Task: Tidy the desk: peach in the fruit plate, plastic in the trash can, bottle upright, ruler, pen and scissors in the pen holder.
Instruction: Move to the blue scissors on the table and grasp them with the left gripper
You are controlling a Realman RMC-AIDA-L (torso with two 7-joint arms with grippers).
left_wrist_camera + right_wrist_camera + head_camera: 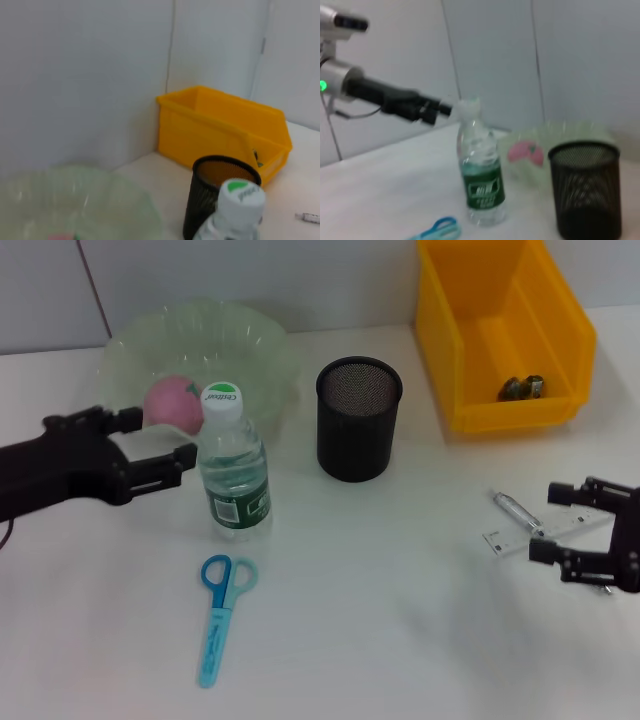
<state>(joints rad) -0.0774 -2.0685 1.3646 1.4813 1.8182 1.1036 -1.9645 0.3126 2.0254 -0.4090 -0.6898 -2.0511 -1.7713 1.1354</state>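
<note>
Head view: the left gripper [160, 445], fingers spread wide and holding nothing, sits just left of the upright clear plastic water bottle [233, 475]. The pink peach [172, 402] lies in the translucent green fruit plate [255, 350]. The blue scissors [222, 612] lie nearer. The right gripper [562, 522], fingers apart and holding nothing, hovers at the clear ruler [540, 532] and pen [516, 510]. Left wrist view: the black mesh pen holder [210, 192] stands before the yellow bin [215, 130]. Right wrist view: bottle, peach and holder.

I had the left gripper [160, 445] reaching in from the left edge of the counter, its arm lying nearly level and pointing toward the counter's middle. Its two black fingers [165, 466] stood apart with open space between them, holding nothing. From the right wrist view that same arm showed as a dark, straight boom. The right gripper [548, 523] sat low near the right edge of the counter, fingers spread wide and pointing inward, gripping nothing.
</note>
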